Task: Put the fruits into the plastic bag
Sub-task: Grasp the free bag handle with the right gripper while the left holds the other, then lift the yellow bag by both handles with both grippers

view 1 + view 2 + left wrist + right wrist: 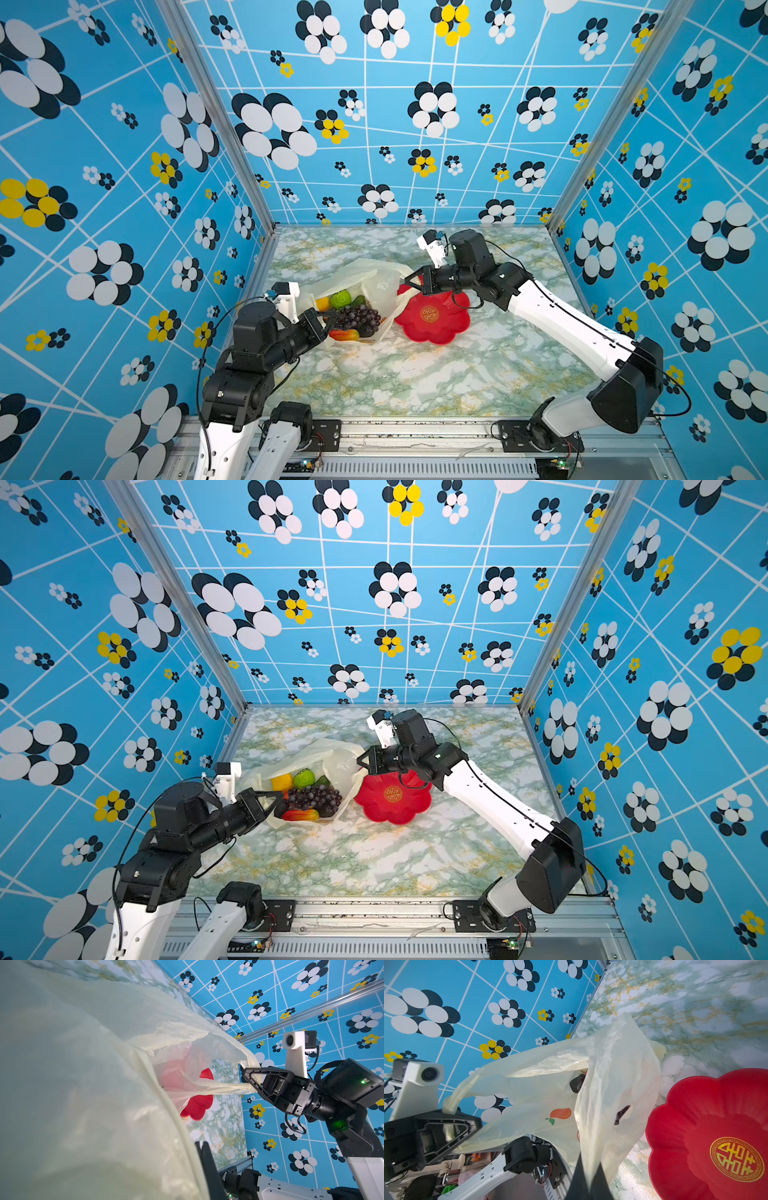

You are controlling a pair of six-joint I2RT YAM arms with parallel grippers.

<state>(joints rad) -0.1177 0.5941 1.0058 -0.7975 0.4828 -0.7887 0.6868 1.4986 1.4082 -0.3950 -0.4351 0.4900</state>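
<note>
Spreading the plastic bag between both arms: left gripper clamped on one handle, right gripper clamped on the other handle, so the mouth's long axis runs gripper to gripper. The bag lies just beside the red flower-shaped dish, on its left-arm side. Visible inside: one grape bunch, one bumpy green ball, one yellow piece, one green cucumber, one red-orange piece. The dish holds nothing.

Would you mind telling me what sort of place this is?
Probably a robot test booth: blue flower-print walls on aluminium framing, a marble-print tabletop, and the left arm and right arm bolted to a front rail.
</note>
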